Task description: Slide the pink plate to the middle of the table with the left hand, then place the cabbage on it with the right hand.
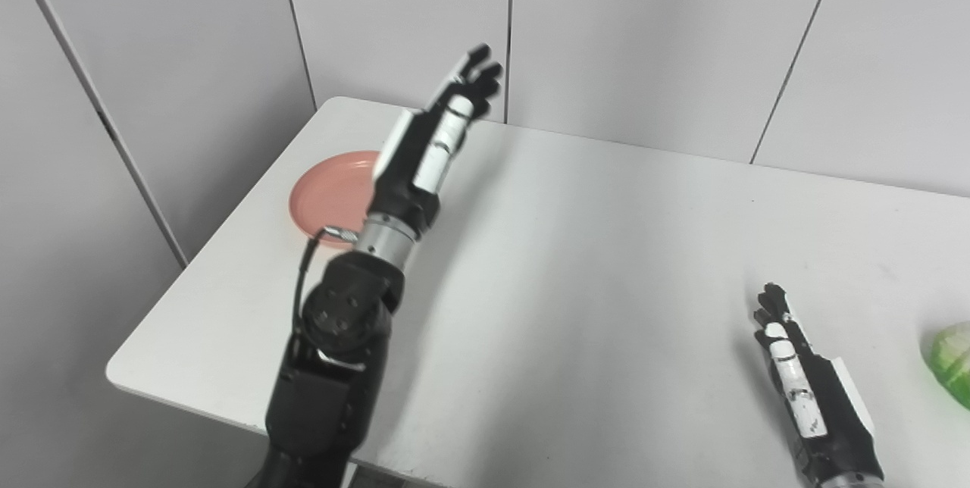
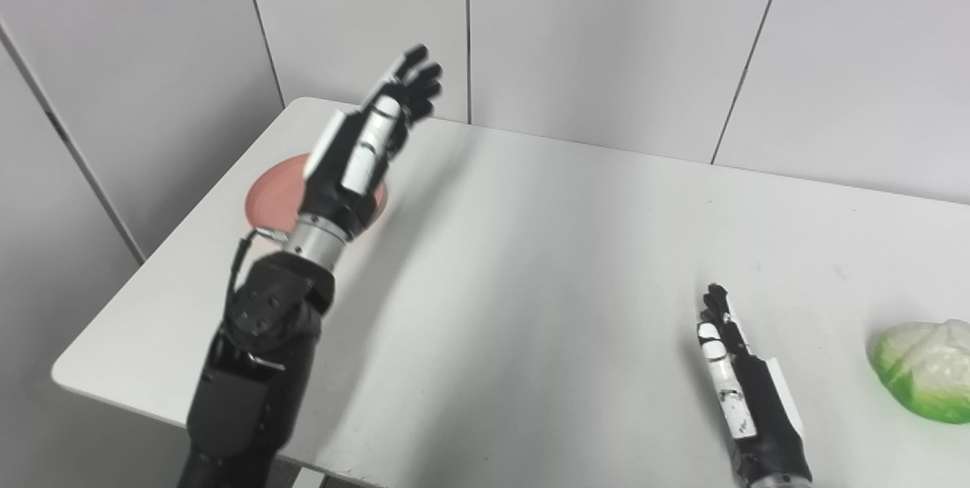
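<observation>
A pink plate (image 1: 326, 196) lies near the table's left edge, partly hidden behind my left arm. My left hand (image 1: 439, 132) is raised above the table just right of the plate, fingers stretched out and empty, not touching it. A pale green cabbage (image 2: 924, 370) sits at the far right of the table. Resting low near the front edge, left of the cabbage and apart from it, my right hand (image 2: 731, 374) has its fingers straight and holds nothing.
The white table (image 1: 591, 245) has rounded corners, and its left edge runs close to the plate. Grey wall panels (image 1: 644, 33) stand directly behind the far edge.
</observation>
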Available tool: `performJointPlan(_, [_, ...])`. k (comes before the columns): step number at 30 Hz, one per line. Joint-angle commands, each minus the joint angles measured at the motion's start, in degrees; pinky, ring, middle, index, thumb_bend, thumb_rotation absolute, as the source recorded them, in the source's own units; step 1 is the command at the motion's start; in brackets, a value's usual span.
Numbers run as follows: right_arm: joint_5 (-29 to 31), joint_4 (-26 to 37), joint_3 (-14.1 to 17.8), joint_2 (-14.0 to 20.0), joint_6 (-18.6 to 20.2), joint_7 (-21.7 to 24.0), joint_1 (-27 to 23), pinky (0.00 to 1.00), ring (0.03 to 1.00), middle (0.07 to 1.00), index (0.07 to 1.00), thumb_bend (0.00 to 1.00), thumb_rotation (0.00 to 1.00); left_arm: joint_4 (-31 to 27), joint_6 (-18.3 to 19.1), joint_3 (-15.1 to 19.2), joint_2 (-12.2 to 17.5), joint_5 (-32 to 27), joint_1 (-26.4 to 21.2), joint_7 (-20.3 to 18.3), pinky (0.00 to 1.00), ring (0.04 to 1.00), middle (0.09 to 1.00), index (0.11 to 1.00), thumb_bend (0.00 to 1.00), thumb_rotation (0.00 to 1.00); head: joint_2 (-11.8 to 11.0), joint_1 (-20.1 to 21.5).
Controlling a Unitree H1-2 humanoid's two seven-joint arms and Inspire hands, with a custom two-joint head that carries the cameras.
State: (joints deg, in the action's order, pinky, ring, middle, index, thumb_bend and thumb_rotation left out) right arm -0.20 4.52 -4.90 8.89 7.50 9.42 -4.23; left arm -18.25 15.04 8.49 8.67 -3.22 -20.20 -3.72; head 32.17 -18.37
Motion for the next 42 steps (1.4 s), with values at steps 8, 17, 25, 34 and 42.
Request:
performJointPlan(8, [0.8,0.5,0.4,0.9,2.2,0.9,0.7,1.00,1.000,1.000,1.000,0.10,1.00,8.1,-0.8,8.1,8.0,-4.8,-7.5,1.5,0.96,0.922,0.921,0.909,0.46,1.00,0.3,-1.0])
performJointPlan(17, [1.1,1.0,0.4,0.9,2.1,0.6,0.8,1.00,1.000,1.000,1.000,0.08,1.00,15.8,-3.1,13.2,13.8,-7.1,-7.8,2.2,0.95,0.924,0.915,0.902,0.43,1.00,0.1,-1.6])
performJointPlan(25, [1.5,1.7,0.3,1.3,2.3,1.1,1.1,1.00,1.000,1.000,1.000,0.06,1.00,19.5,-4.2,16.7,14.9,-9.4,-6.5,3.0,0.94,0.927,0.917,0.904,0.42,1.00,0.1,-2.1])
performJointPlan(34, [2.1,3.1,0.5,1.5,3.7,1.5,1.4,1.00,1.000,1.000,1.000,0.07,1.00,23.4,-6.3,18.2,14.8,-11.4,-4.5,3.3,0.93,0.926,0.920,0.906,0.41,1.00,0.7,-2.3])
performJointPlan(42, [1.8,3.7,0.4,1.4,4.1,1.2,1.5,1.00,1.000,1.000,1.000,0.06,1.00,27.9,-7.1,18.6,15.4,-11.8,-4.2,3.8,0.94,0.920,0.919,0.911,0.40,1.00,1.3,-2.3])
